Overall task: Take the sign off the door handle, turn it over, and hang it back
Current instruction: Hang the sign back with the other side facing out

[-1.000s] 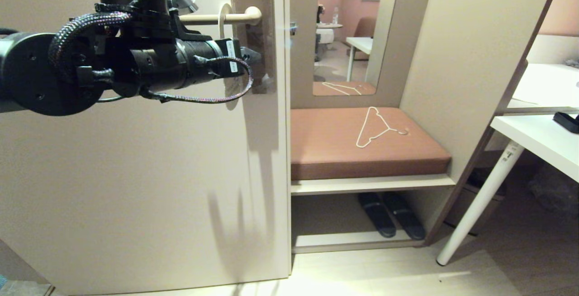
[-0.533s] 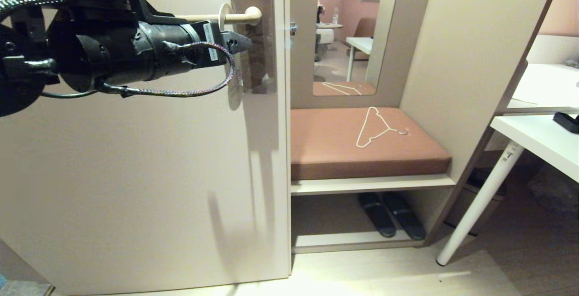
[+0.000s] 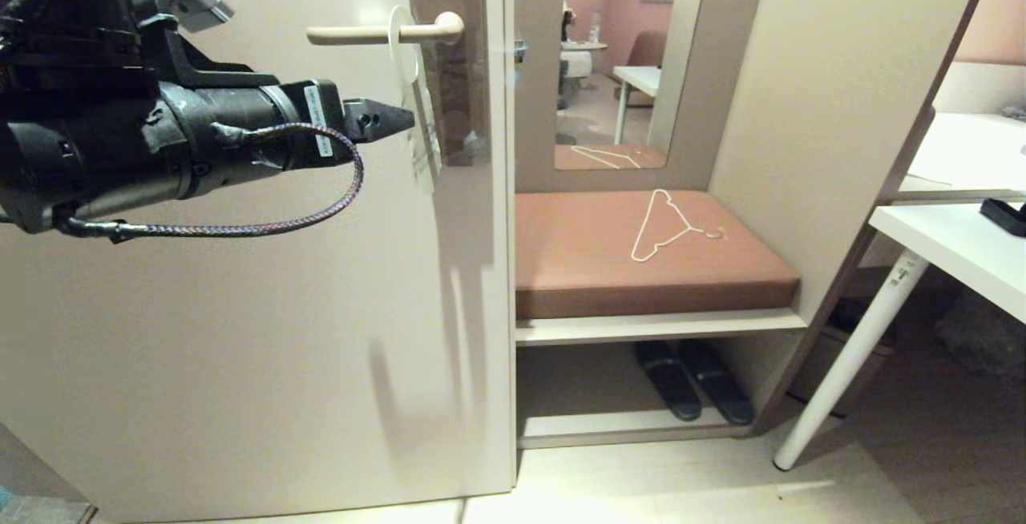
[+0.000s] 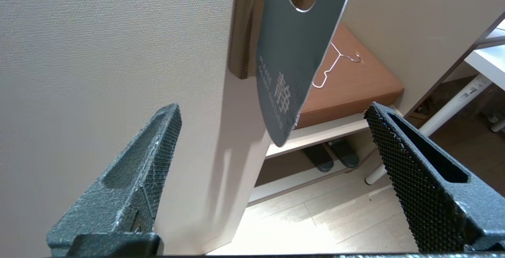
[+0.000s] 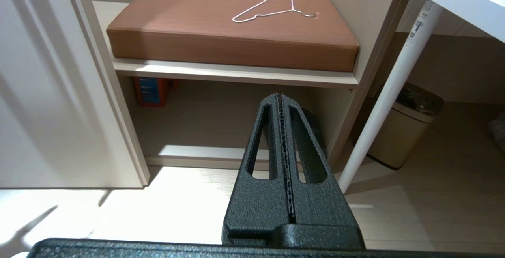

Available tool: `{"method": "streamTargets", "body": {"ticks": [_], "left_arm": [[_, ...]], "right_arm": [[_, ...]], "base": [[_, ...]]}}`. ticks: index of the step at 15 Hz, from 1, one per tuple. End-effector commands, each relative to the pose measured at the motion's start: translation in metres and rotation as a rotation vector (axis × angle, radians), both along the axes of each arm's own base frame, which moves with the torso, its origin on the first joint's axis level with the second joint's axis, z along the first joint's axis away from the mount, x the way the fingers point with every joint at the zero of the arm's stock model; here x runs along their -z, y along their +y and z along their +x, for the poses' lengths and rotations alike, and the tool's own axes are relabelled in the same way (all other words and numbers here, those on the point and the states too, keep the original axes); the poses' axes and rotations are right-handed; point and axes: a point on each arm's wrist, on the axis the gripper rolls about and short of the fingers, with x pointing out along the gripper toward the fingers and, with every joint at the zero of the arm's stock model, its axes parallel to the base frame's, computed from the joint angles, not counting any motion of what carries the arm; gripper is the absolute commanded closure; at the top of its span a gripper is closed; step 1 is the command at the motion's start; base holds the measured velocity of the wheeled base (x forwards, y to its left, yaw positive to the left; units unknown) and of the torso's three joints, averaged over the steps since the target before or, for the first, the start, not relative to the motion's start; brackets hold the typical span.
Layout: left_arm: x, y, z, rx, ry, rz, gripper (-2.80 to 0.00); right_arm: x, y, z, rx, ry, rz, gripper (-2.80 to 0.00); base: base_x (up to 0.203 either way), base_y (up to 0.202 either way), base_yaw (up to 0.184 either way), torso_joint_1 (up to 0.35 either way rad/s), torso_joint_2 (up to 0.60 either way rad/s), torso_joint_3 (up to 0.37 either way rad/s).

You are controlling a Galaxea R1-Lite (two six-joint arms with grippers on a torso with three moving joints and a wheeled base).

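The sign [image 3: 414, 99] hangs by its hole on the door handle [image 3: 353, 33], a beige lever on a brownish plate [image 3: 457, 67]. In the head view it shows nearly edge-on and pale; in the left wrist view the sign [image 4: 294, 57] shows a dark blue face with white text. My left gripper [image 3: 393, 119] points level at the sign's lower half, a little short of it. The left gripper [image 4: 272, 108] is open and empty, with the sign's rounded end ahead of the gap. My right gripper [image 5: 278, 97] is shut and empty, parked low by the bench shelf.
The door [image 3: 240, 308] fills the left. A wire clothes hanger [image 3: 665, 223] lies on the brown bench cushion [image 3: 593, 268], with slippers [image 3: 693, 380] on the shelf below. A white table [image 3: 954, 247] and its leg [image 3: 850, 356] stand at the right, a bin [image 5: 406, 131] under it.
The left gripper has opened and drawn back leftward from the handle plate. The sign, before hidden behind the arm, now hangs free on the handle.
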Motion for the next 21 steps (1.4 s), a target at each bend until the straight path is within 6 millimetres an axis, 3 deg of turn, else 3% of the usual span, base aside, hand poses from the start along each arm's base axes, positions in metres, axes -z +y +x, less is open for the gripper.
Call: {"method": "streamTargets", "body": {"ticks": [1,3,4,12,18,21], "left_arm": [[-0.003,0.002,-0.004,0.001,-0.01,-0.004,-2.8],[-0.002,0.002,-0.004,0.002,-0.009,-0.001,-2.8],[-0.002,0.002,-0.003,0.001,-0.007,-0.002,0.0],[0.0,0.015,0.023,-0.073,-0.034,-0.009,0.0],[-0.001,-0.003,0.054,-0.059,-0.041,-0.01,0.0],[-0.001,-0.018,0.057,-0.02,-0.043,-0.011,0.0]], "right_arm": [[0.0,0.0,0.0,0.001,0.002,0.0,0.0],[0.0,0.0,0.0,0.0,0.002,0.002,0.0],[0.0,0.0,0.0,0.001,0.003,0.002,0.0],[0.0,0.0,0.0,0.003,0.003,0.003,0.0],[0.0,0.0,0.0,0.001,0.003,0.005,0.0],[0.0,0.0,0.0,0.001,0.003,0.006,0.0]], "base": [[0.0,0.0,0.0,0.0,0.0,0.0],[0.0,0.0,0.0,0.0,0.0,0.0],[0.0,0.0,0.0,0.0,0.0,0.0],[0.0,0.0,0.0,0.0,0.0,0.0],[0.0,0.0,0.0,0.0,0.0,0.0],[0.0,0.0,0.0,0.0,0.0,0.0]]}}
